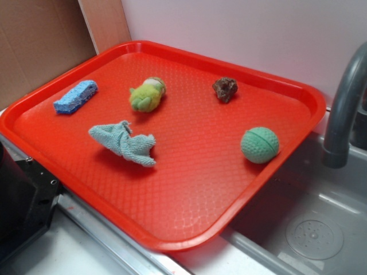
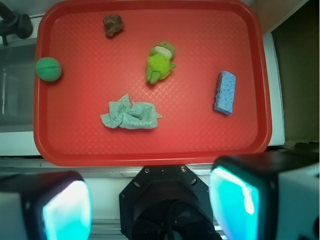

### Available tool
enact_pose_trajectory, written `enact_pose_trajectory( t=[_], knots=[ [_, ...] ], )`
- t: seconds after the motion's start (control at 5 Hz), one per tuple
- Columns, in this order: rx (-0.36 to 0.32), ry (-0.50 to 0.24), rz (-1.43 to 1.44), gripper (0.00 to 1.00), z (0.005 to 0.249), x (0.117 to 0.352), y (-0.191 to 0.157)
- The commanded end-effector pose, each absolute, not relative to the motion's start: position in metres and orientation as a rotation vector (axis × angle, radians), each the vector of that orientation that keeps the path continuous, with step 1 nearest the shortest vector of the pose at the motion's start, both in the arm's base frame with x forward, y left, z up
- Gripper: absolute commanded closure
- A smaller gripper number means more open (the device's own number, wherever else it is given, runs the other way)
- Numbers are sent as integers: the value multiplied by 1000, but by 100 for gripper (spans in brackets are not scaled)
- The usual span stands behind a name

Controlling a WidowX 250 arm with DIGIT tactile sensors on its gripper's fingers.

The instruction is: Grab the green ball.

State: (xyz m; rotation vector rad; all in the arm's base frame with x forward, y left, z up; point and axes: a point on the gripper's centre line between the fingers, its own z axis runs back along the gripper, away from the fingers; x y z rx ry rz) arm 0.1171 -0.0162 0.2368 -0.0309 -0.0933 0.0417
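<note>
The green ball is teal, dimpled and grooved. It rests on the red tray near its right edge. In the wrist view the ball lies at the tray's left side. My gripper is open and empty. Its two teal pads stand wide apart at the bottom of the wrist view, high above and outside the tray's near rim, far from the ball. The gripper does not show in the exterior view.
On the tray lie a pale blue-green rag, a yellow-green plush toy, a blue sponge and a brown lump. A grey faucet and sink stand right of the tray. A black block sits front left.
</note>
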Motion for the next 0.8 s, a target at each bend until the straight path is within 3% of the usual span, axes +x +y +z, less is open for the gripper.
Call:
enact_pose_trajectory(
  t=[0.0, 0.2, 0.4, 0.6],
  knots=[
    [-31, -93, 42, 0, 237, 117, -16],
    [23, -7, -212, 0, 197, 167, -66],
    [85, 69, -465, 0, 177, 201, -124],
    [80, 24, -714, 0, 165, 231, -170]
  ],
)
